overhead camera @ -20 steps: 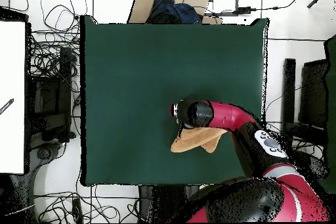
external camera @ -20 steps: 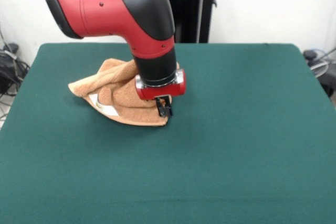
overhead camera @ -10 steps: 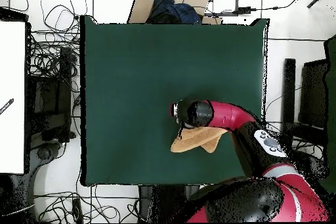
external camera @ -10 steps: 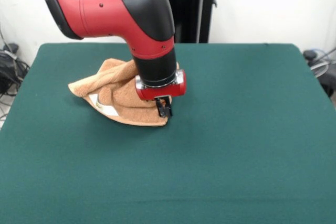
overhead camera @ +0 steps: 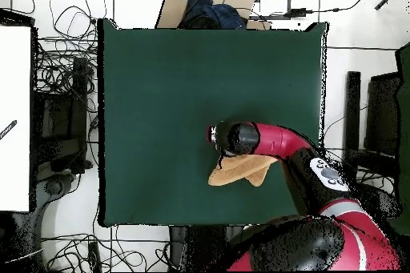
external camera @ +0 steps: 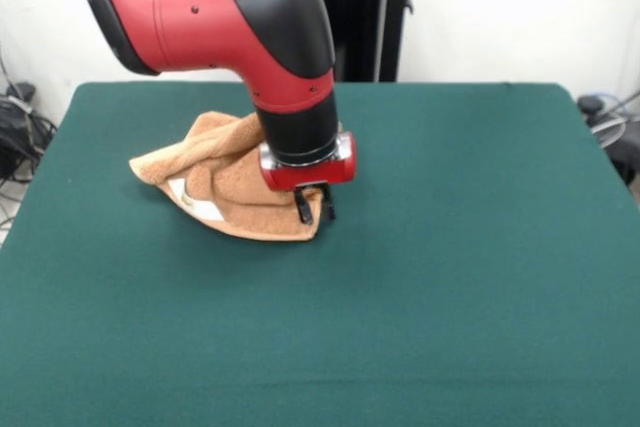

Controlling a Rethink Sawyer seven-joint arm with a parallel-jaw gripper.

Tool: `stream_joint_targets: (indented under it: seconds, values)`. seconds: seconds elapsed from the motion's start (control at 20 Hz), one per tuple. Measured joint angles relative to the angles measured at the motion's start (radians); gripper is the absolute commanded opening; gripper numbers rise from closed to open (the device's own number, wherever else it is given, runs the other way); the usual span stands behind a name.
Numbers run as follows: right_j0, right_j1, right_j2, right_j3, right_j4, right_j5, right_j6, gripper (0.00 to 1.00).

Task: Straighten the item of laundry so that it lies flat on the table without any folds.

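Front view shows the table [external camera: 470, 277] filling most of the picture, its dark green cloth top bare apart from one bundle toward the far left part. At the left edge of the room, dark cables and a black object [external camera: 15, 137] lie on the floor beside the table; behind the far edge stands a white wall with a black upright post [external camera: 365, 17] in the middle, and more cables [external camera: 610, 112] show past the far right corner.

The towel [external camera: 225, 182] lies crumpled and folded over itself, orange-tan, well in from the table's left edge and nearer the far edge than the near one. A small white label [external camera: 200, 209] shows on its near side. Its right part is hidden behind the arm [external camera: 270, 47], which comes down over it.

The gripper [external camera: 314, 206] sits at the towel's near right corner — two short dark fingers [external camera: 304, 209] a narrow gap apart, low over the cloth. Whether they pinch the towel edge or only stand beside it is hard to make out.

Overhead, the table [overhead camera: 176, 86] is ringed by tangled cables on a pale floor, with a cardboard box [overhead camera: 212, 2] at its top edge. The towel [overhead camera: 232, 170] peeks out beneath the arm, near the table's bottom edge — the gripper itself is only partly covered there.
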Motion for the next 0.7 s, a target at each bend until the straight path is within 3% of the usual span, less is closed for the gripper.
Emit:
stream_joint_targets:
  seconds: [0.7]
  values:
    - [0.015,-0.006,0.004,0.007,0.000,-0.001,0.000,1.00]
